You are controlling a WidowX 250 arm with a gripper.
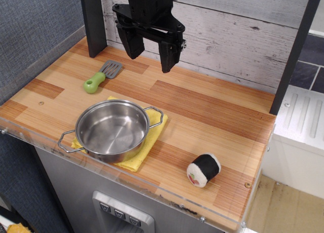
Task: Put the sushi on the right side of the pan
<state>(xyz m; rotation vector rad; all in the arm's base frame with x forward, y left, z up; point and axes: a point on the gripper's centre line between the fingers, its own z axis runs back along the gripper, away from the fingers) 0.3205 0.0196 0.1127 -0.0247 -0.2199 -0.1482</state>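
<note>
The sushi (203, 169) is a small black roll with a white end face. It lies on its side on the wooden counter near the front right, to the right of the pan and apart from it. The pan (112, 129) is round, shiny steel, empty, and sits on a yellow cloth (148, 142) at the front left. My gripper (151, 54) hangs high at the back of the counter, well away from both. It is open and empty, its two black fingers spread wide.
A grey spatula with a green handle (100, 76) lies at the back left. A dark post (93, 21) stands in the back left corner and another (296, 50) at the right. A clear guard rims the counter's front edge (167, 195).
</note>
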